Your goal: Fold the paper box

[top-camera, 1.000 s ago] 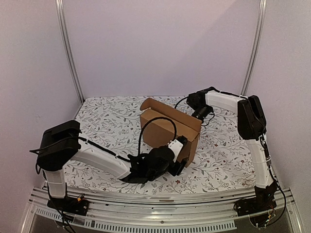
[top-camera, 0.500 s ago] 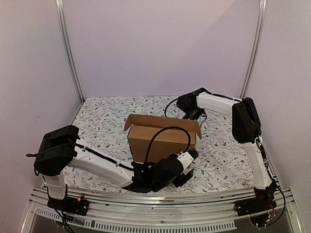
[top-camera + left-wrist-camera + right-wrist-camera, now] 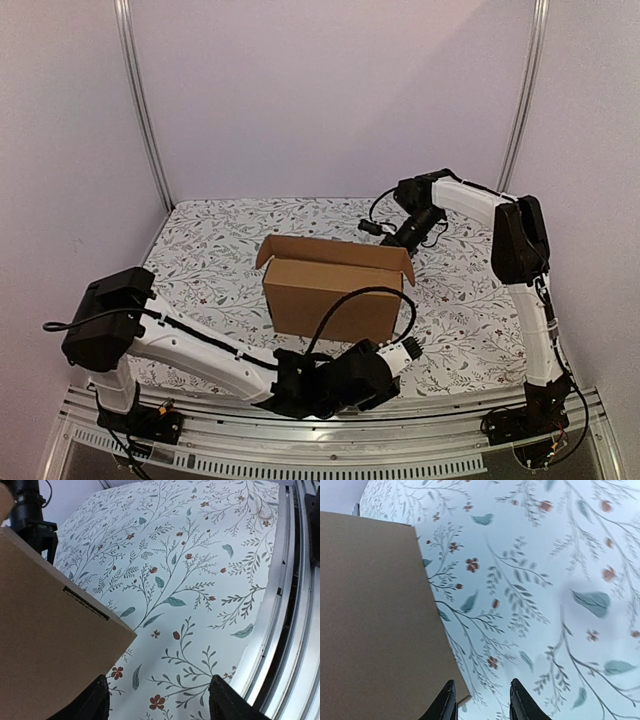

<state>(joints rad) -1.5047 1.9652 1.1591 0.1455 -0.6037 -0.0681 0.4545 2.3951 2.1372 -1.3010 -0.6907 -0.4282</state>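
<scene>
The paper box (image 3: 330, 290) is plain brown cardboard and stands in the middle of the table, long side facing the arms, with flap corners sticking up at both top ends. My left gripper (image 3: 404, 349) is low by the box's near right corner, open and empty. In the left wrist view the box (image 3: 45, 650) fills the left side, and the gripper (image 3: 160, 704) is beside it, not touching. My right gripper (image 3: 373, 228) hovers behind the box's far right corner, open and empty. In the right wrist view (image 3: 482, 706) the box (image 3: 375, 625) lies to the left of the fingers.
The table has a floral-print cloth (image 3: 220, 250). A metal rail (image 3: 330, 415) runs along the near edge, also in the left wrist view (image 3: 285, 605). Purple walls and two upright poles (image 3: 140, 110) close in the back and sides. The left arm's cable (image 3: 360, 300) loops in front of the box.
The box has turned from angled to square with the near edge. My left gripper has moved toward the near edge, away from the box. My right gripper has pulled back to the right.
</scene>
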